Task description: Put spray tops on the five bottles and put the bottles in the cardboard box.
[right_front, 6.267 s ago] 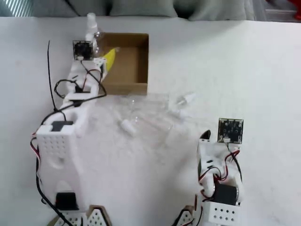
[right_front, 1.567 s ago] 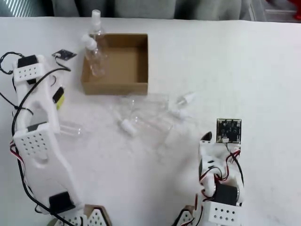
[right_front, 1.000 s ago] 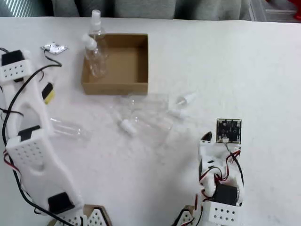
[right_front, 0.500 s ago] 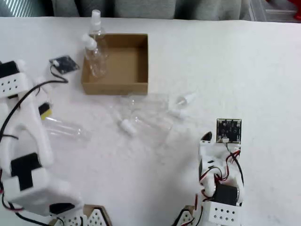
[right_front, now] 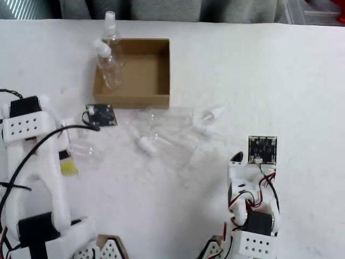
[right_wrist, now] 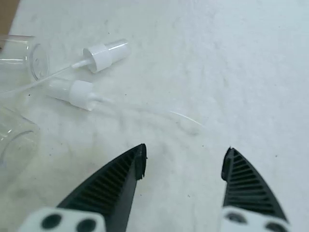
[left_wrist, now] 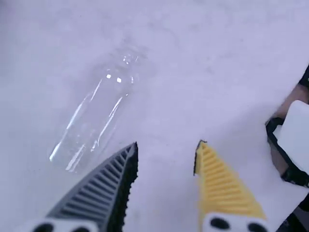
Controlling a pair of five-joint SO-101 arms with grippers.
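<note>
The cardboard box point(right_front: 156, 100) stands at the back left. One clear bottle with a spray top point(right_front: 108, 65) leans inside its left wall, and another capped bottle point(right_front: 111, 29) stands just behind that corner. An uncapped clear bottle point(left_wrist: 96, 121) lies on the table at the left point(right_front: 81, 148). My left gripper point(left_wrist: 166, 147) hangs open and holds nothing, just beside that bottle's base. Several clear bottles point(right_front: 167, 135) and loose spray tops point(right_front: 210, 114) lie mid-table. My right gripper point(right_wrist: 184, 154) is open above bare table, short of two spray tops point(right_wrist: 104, 53).
The left arm point(right_front: 35, 156) fills the front left, its cable looping beside it. The right arm's base point(right_front: 253, 216) sits at the front right. The white table point(right_front: 291, 81) is bare to the right of the box. Bottle bases point(right_wrist: 19, 53) lie close to the right gripper.
The left arm let go of a capped bottle at the box, swung out to the left and came back forward over the lone bottle. The right arm stayed still.
</note>
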